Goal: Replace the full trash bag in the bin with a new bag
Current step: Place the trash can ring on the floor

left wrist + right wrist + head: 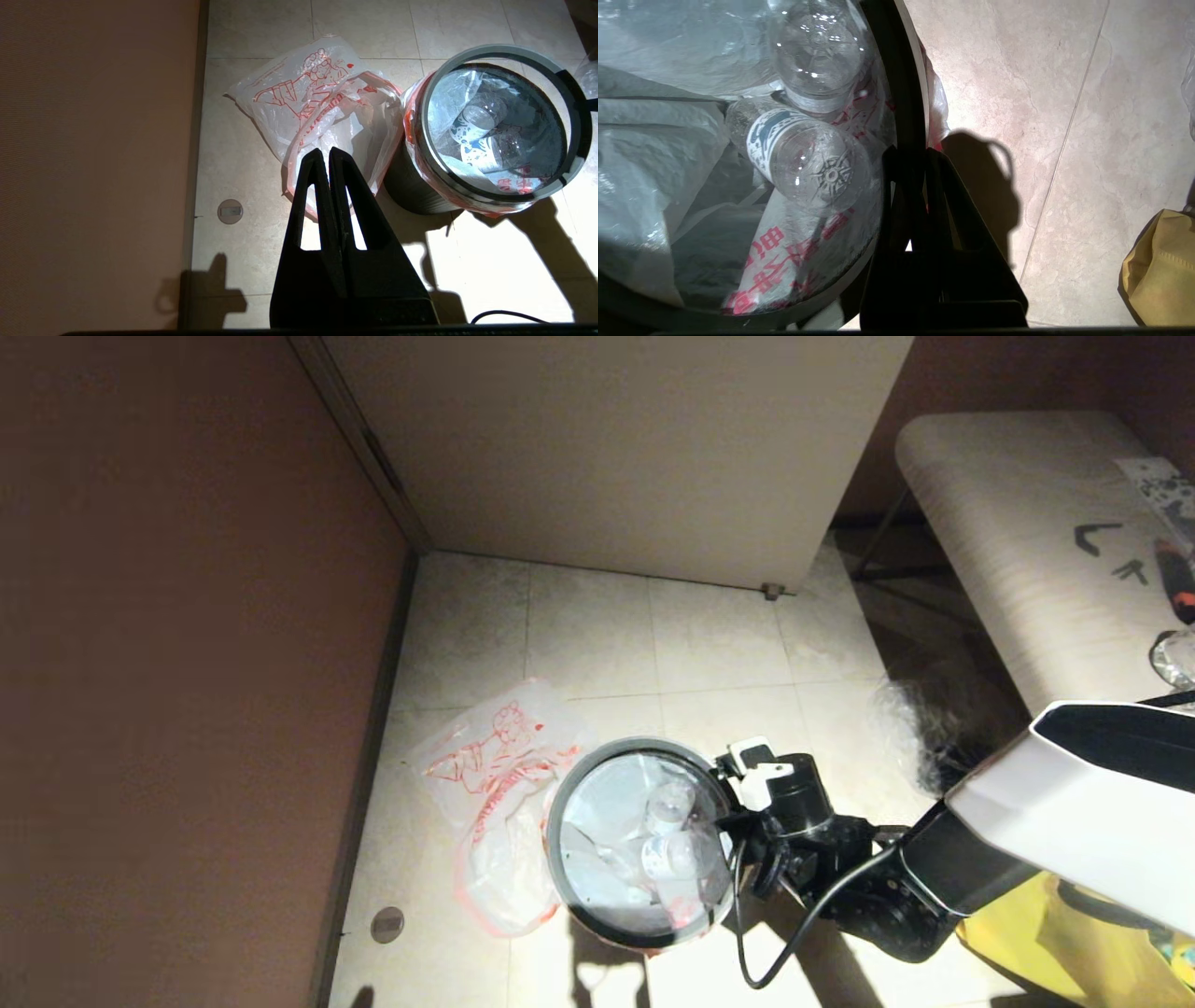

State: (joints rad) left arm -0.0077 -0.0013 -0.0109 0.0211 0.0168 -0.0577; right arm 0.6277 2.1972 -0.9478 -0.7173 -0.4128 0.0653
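The right tool (pixel 920 156) is down at the right-hand edge of the bin (pixel 564 877), its two fingers pinched together on the grey ring, which is lifting off the bin, with the bag plastic still folded over the bin's rim below. Just inside that rim sits the full trash bag (pixel 668 154), lining the bin and holding clear bottles (pixel 810 163), with red text showing through low on its wall. In the head view the right arm reaches in from the lower right, its wrist beside the bin. A yellow bag (pixel 1160 266) lies on the floor under that arm.

The left tool (pixel 329 156) hangs above the floor to the left of the bin, fingers closed flat against each other and holding nothing. Right beyond its tips lies the new bag (pixel 308 107), limp and spread out on the tiles, its red cartoon outline facing up. One edge of it touches the left side of the bin. A small round floor fitting (pixel 387 924) sits near the wall on the left.

Farther off, the tiled floor (pixel 597 625) runs to a pale panel (pixel 607 448) at the back. To the right stands a bench (pixel 1018 541) with black tape marks on top and some items at its far right edge.
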